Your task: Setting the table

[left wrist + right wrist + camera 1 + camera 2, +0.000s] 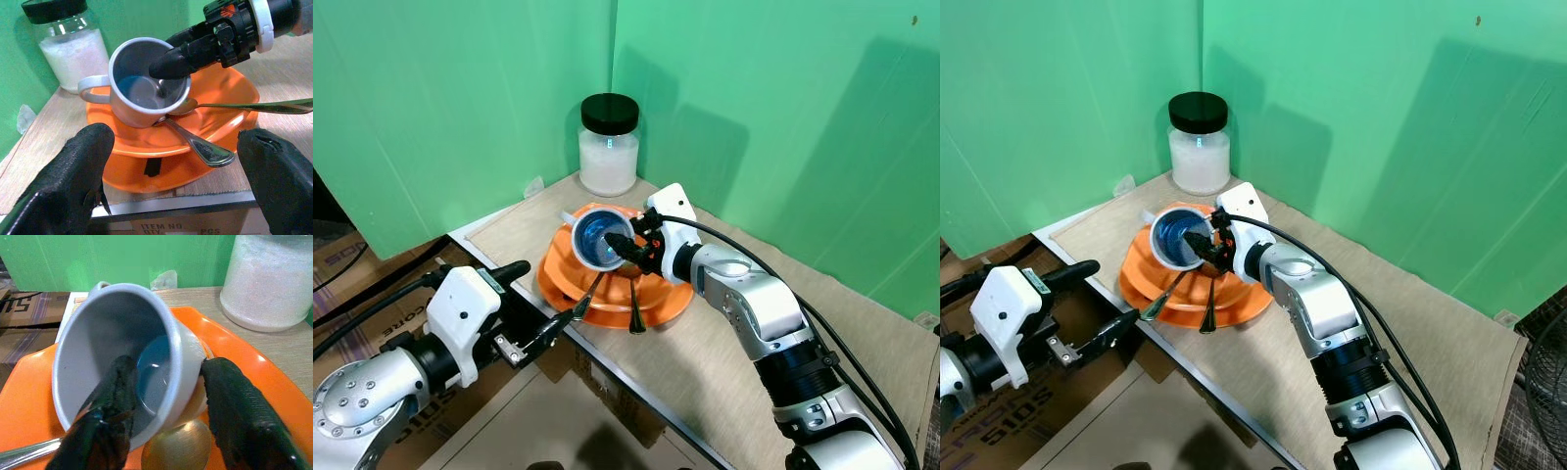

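Here the tilted grey cup (pixel 122 362) shows a blue inside.

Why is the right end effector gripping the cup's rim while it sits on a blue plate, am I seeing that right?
Nearly: the plate is orange, as the left eye view shows. The right end effector does pinch the cup by its rim.

The grey cup (pixel 597 238), blue inside, lies tipped on the orange plate (pixel 661 299), its wall pinched between the fingers of the right end effector (pixel 625 247), one finger inside the rim and one outside. Two metal spoons (pixel 636 305) rest on the plate just below that end effector, handles pointing over the plate's edge toward the left end effector (pixel 533 308), which stands apart.
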Robot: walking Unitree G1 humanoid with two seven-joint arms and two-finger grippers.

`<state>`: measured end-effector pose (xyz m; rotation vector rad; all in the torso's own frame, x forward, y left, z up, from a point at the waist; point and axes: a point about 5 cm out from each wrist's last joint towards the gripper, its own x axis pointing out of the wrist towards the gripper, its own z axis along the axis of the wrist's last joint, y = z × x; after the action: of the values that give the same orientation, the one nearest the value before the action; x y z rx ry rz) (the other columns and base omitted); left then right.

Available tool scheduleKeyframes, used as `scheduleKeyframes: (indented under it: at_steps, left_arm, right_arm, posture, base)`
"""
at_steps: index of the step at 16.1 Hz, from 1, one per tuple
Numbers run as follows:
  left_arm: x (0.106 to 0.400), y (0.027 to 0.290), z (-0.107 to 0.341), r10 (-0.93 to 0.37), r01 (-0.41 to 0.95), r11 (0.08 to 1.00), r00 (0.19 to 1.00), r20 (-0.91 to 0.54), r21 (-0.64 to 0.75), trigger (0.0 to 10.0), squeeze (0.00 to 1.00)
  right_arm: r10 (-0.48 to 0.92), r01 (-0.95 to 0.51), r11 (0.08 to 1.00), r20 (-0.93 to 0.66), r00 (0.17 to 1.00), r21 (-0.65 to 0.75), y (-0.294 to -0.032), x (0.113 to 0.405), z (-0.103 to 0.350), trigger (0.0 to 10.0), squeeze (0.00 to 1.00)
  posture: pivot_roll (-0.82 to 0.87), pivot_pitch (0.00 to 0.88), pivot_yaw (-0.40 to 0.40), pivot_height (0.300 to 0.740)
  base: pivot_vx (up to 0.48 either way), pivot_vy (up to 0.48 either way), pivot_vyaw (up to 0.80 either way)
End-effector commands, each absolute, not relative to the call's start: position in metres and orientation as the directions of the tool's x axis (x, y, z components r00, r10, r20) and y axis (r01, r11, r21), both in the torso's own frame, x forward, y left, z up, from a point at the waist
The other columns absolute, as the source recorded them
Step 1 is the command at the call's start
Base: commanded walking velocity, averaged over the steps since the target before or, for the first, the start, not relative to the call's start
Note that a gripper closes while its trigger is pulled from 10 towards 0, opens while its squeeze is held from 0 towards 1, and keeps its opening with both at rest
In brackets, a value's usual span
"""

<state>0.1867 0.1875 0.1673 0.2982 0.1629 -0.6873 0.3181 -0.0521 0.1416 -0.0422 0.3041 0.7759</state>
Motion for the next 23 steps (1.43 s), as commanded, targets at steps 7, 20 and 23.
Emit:
scheduleKeyframes:
  at_steps: [7, 20, 23]
  left_arm:
    - [0.189, 0.187, 0.171, -0.595, 0.642, 0.727, 0.766, -0.242, 0.245, 10.0, 0.0]
    - [0.19, 0.179, 0.177, -0.595, 0.626, 0.737, 0.78, -0.194, 0.254, 10.0, 0.0]
    - [0.194, 0.182, 0.179, -0.583, 0.613, 0.742, 0.79, -0.19, 0.272, 10.0, 0.0]
  right_arm:
    - [0.68, -0.681, 0.727, -0.231, 0.696, 0.088, -0.053, 0.322, 0.153, 0.0, 0.0]
    - [0.619, -0.613, 0.773, 0.014, 0.785, 0.161, -0.075, 0.318, 0.193, 0.0, 0.0]
    - [0.631, -0.623, 0.766, 0.001, 0.776, 0.155, -0.078, 0.314, 0.191, 0.0, 0.0]
  posture:
    - [0.19, 0.0, -0.061, 0.74]
    - [0.18, 0.0, -0.071, 0.74]
    - [0.18, 0.0, -0.069, 0.74]
  base:
    - [0.0, 0.0, 0.0]
    - [0.0, 0.0, 0.0]
    - [0.0, 0.0, 0.0]
